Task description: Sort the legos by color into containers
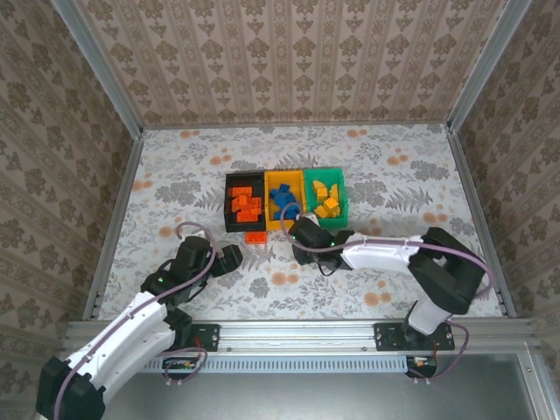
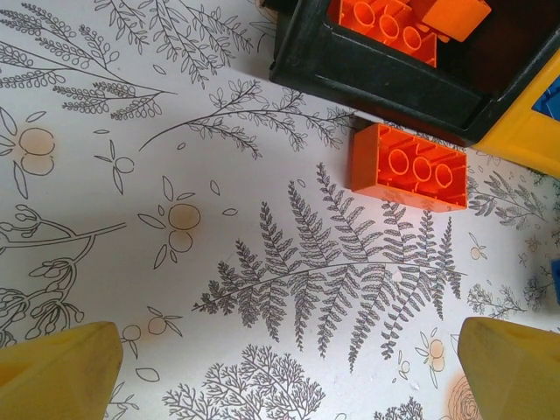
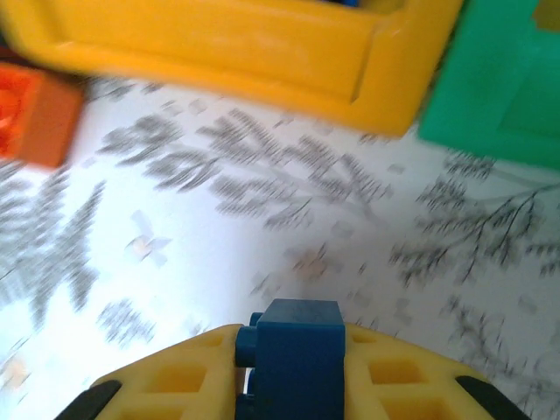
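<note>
Right now my right gripper (image 3: 296, 385) pinches a blue lego (image 3: 299, 332) just short of the orange-yellow bin (image 3: 219, 48) and the green bin (image 3: 494, 83), though that wrist view is blurred and the brick seems half hidden in my grip. My left gripper (image 2: 289, 372) hangs spread wide near a red-orange lego (image 2: 409, 168) lying just outside the black bin (image 2: 367, 83), whose far side is cut off.

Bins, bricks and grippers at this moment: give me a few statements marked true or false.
1. The black bin holds red-orange bricks. True.
2. The right gripper is empty. False: it is shut on a blue brick.
3. One red-orange brick lies on the table outside the black bin. True.
4. The green bin holds blue bricks. False: it holds yellow-orange bricks.
5. The left gripper is open. True.
</note>
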